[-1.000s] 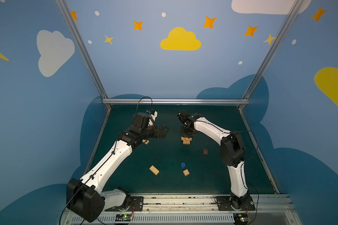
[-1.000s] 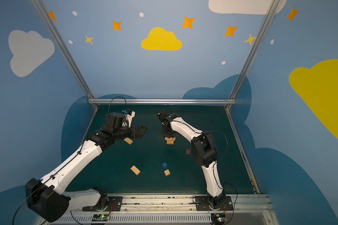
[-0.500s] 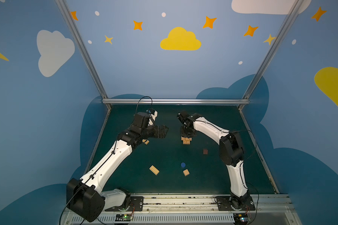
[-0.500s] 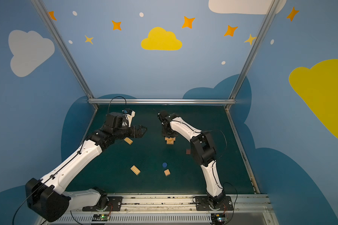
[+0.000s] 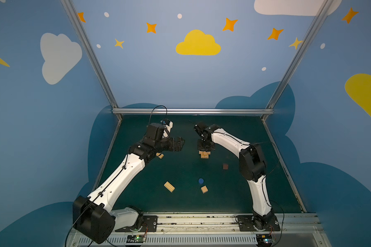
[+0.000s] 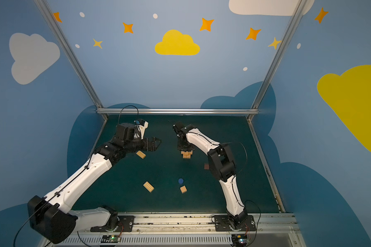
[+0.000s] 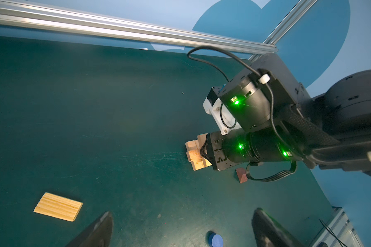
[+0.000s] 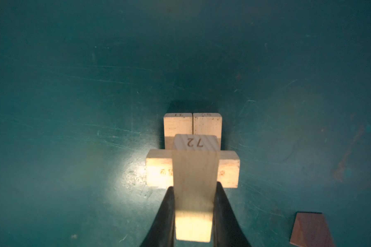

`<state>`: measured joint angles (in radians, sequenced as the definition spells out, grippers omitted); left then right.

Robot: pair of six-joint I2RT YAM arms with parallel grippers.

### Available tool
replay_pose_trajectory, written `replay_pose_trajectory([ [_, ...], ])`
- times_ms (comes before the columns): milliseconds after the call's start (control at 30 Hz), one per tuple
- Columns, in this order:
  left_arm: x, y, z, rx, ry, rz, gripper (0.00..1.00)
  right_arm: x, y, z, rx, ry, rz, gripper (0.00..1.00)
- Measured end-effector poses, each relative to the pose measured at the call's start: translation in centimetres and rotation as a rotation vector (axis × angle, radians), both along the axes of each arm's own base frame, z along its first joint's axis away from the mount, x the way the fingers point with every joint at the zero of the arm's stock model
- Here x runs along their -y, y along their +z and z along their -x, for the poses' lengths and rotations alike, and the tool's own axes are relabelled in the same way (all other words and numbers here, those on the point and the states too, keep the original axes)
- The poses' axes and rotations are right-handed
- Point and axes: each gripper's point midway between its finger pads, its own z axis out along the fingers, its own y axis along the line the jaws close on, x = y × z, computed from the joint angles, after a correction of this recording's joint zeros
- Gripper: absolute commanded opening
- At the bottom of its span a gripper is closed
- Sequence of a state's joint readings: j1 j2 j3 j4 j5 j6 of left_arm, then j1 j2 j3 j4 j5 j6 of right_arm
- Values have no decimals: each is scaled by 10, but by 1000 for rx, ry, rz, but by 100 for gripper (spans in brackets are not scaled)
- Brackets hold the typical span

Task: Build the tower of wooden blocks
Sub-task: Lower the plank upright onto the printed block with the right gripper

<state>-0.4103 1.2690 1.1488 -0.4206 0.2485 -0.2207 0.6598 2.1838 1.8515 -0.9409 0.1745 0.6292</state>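
In both top views the wood block tower (image 5: 204, 154) stood toward the back of the green surface (image 5: 234, 192), a low pile of pale bars laid crosswise. The right tool (image 5: 206, 147) hung directly over it, though from there I could not tell how its jaws stood. The left tool (image 6: 156, 143) hovered well apart, over bare surface. Loose wood blocks lay nearer the front: a dark reddish-brown cube (image 5: 225, 166), a blue round piece (image 5: 200, 181) and a tan cube (image 5: 204, 189).

From the left wrist, that tool's fingers (image 7: 99, 226) stood wide apart and held nothing.

From the right wrist, the right tool was clamped on a pale bar (image 8: 194, 166) stamped 72, pinching its long sides near one end. The bar lay across the tower's crosswise bar (image 8: 159, 171). I could not tell whether it rested there or hung just above.

The bars looked light, stiff and smooth, and hardly fragile. The pile was only stacked, so I judged a nudge would shift it. A hold on the long flat sides suited them, and one nearer the middle would pivot less.
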Motion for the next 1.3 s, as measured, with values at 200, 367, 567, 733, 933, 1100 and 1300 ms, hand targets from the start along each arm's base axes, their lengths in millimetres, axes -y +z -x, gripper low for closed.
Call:
replay_pose_trajectory([
  [200,0,0,0,0,0,0,100,1,0,0,-3,-1,2,2],
  [367,0,0,0,0,0,0,100,1,0,1,-6,-2,1,3],
  [567,0,0,0,0,0,0,100,-1,3,-1,0,-1,-6,5],
  [733,0,0,0,-1,0,0,100,-1,0,-1,-9,-2,-7,6],
  [933,0,0,0,-1,0,0,100,1,-3,0,-22,-5,-6,7],
  [1100,0,0,0,-2,0,-1,100,1,-4,-1,-25,-9,-8,10],
  [1300,0,-1,0,-2,0,-1,100,0,-4,-1,-31,-8,-14,12],
])
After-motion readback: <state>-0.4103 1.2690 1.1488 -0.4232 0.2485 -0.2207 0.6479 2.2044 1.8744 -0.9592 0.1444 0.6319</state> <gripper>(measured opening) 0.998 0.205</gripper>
